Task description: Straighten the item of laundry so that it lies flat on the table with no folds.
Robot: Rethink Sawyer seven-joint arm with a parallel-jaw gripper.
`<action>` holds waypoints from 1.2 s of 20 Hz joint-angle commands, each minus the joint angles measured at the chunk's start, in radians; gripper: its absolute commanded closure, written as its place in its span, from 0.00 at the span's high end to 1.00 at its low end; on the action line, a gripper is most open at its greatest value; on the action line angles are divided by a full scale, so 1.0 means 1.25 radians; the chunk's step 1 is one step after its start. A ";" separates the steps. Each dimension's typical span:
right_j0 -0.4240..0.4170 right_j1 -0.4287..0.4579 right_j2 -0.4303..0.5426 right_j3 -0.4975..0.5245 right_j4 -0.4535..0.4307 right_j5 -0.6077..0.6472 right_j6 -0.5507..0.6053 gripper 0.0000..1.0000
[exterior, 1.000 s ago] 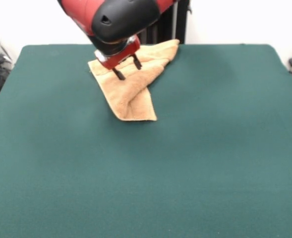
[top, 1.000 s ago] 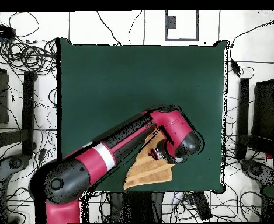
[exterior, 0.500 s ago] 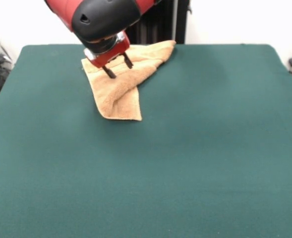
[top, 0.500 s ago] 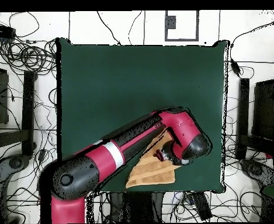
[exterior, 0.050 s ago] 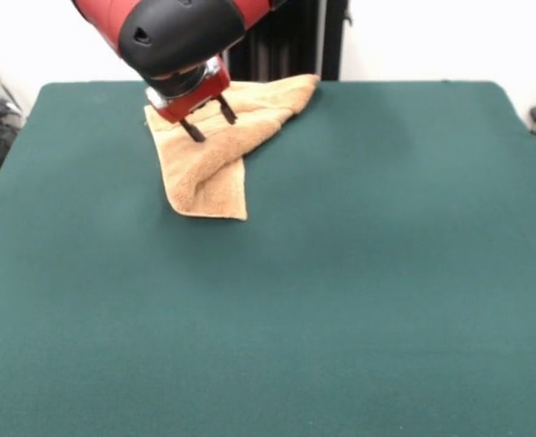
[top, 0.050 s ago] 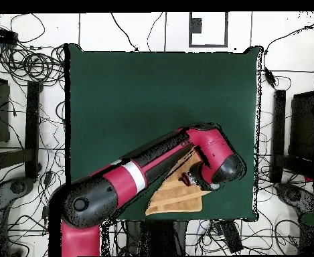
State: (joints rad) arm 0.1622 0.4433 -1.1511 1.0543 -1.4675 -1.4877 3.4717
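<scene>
My gripper [exterior, 0.050 s ago: 206,120] sits over the upper left part of the orange-tan towel [exterior, 0.050 s ago: 215,155], its two fingers spread apart, tips at the cloth. The towel lies folded near the far edge of the green table [exterior, 0.050 s ago: 359,273], one corner trailing toward the table's middle.

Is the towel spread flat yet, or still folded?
Still folded. The towel shows a raised crease, layers overlapping toward its near corner; the gripper is above it, fingers apart.
</scene>
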 commanded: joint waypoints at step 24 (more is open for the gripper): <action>-0.032 0.252 0.118 -0.180 -0.239 -0.062 0.196 1.00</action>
State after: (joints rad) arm 0.1374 0.6261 -1.1788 0.9549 -1.7948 -1.5761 3.4717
